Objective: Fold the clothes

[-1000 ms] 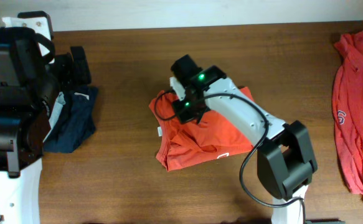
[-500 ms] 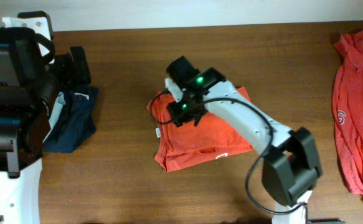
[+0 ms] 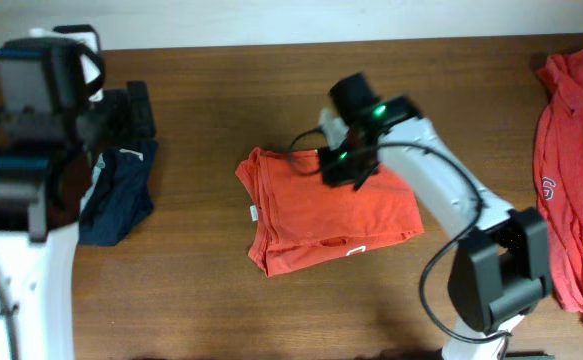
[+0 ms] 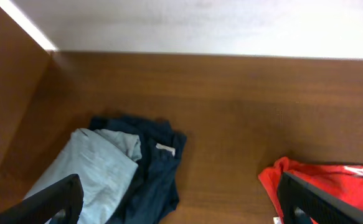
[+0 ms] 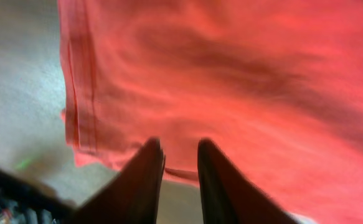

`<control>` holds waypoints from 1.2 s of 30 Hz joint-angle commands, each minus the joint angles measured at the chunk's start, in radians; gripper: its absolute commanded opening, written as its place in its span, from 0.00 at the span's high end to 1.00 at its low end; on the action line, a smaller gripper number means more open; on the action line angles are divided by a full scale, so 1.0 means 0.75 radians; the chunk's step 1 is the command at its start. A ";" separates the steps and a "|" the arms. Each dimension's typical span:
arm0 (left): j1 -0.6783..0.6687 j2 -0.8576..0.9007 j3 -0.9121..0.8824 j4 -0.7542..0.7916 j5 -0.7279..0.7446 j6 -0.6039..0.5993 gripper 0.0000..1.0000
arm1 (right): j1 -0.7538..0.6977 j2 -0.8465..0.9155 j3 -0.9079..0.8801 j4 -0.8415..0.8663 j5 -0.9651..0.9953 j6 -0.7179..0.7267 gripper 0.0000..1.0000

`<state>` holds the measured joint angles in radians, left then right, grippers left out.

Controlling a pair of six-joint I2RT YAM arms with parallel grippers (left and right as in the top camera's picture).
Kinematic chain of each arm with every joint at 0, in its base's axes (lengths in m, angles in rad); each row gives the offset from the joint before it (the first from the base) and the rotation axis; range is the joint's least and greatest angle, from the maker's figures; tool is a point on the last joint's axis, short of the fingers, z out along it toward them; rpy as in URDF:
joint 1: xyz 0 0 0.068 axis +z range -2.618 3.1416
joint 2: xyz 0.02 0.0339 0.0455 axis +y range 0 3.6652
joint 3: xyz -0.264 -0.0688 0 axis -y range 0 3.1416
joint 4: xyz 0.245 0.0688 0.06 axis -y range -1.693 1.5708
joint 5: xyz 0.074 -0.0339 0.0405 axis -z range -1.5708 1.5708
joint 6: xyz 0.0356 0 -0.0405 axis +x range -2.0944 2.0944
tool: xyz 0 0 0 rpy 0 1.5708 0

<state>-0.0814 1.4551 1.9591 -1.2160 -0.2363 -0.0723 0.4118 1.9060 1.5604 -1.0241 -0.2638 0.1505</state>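
Observation:
A folded orange-red T-shirt lies flat mid-table with a bit of white print at its front edge. My right gripper is over the shirt's far edge. In the right wrist view its fingers stand a narrow gap apart above the shirt's hem, with nothing pinched between them. A second orange-red shirt lies spread out at the right edge. My left gripper is wide open and empty at the far left, and the folded shirt's corner shows by its right finger.
A dark navy garment and a pale grey one lie stacked at the left, below my left arm; the left wrist view shows them as the navy one and the grey one. The table's back edge meets a white wall.
My right gripper has moved right, off the shirt's left part to its far edge. The shirt lies flatter where it lay. My left arm has shifted and turned.

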 commanded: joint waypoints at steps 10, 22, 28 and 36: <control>0.010 0.133 0.002 -0.011 0.031 -0.064 0.01 | 0.230 0.138 -0.346 0.448 -0.320 0.351 0.89; 0.011 0.133 0.002 -0.044 0.084 -0.063 0.01 | 0.437 0.082 -0.345 0.348 -0.511 0.264 0.96; 0.010 0.137 0.002 -0.056 0.092 -0.063 0.01 | 0.276 -0.209 -0.345 0.337 -0.248 0.264 0.95; -0.026 0.264 -0.142 0.031 0.666 0.342 0.26 | -0.165 -0.397 -0.345 0.233 -0.219 0.219 0.85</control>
<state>-0.0822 1.5795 1.9175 -1.2118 0.0147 -0.0128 0.3706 1.6020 1.3060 -0.8112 -0.4644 0.3538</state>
